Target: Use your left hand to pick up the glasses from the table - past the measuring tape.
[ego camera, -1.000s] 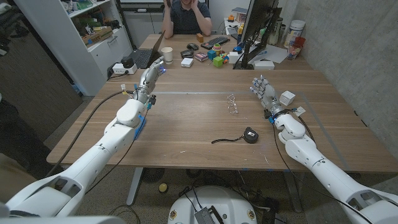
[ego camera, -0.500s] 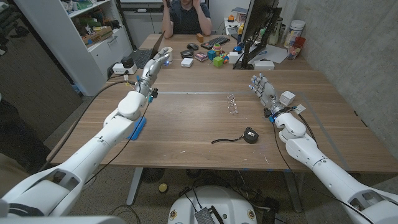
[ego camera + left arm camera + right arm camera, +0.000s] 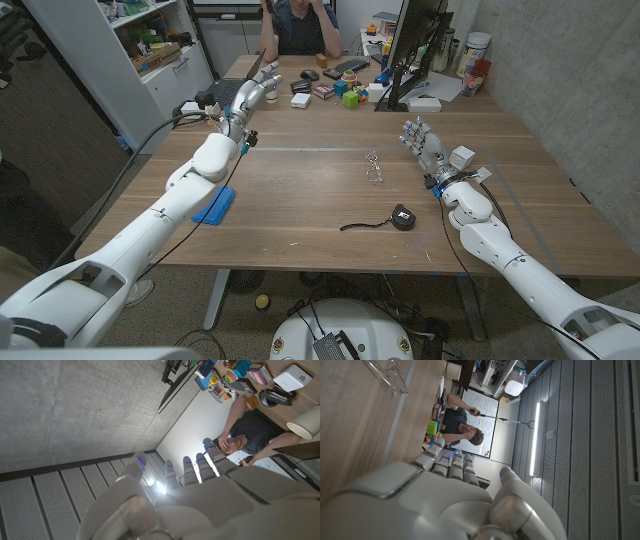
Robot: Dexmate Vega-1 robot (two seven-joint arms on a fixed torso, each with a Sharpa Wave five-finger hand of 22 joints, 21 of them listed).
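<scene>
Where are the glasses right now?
In the head view the glasses lie on the wooden table right of its middle, beyond the measuring tape and nearer the right hand than the raised left hand.

Change over the last second, head view. The left hand [image 3: 252, 100] has risen and travelled toward 12 o'clock, from above the table's [image 3: 300, 205] left part to a position over its far left edge, near the laptop [image 3: 226, 93]; its fingers are apart and hold nothing. The left forearm has lifted with it, uncovering a blue flat object [image 3: 214, 206] on the wood at 9 o'clock, which the arm partly hid before. The seated person [image 3: 298, 22] at 12 o'clock has shifted slightly.
</scene>
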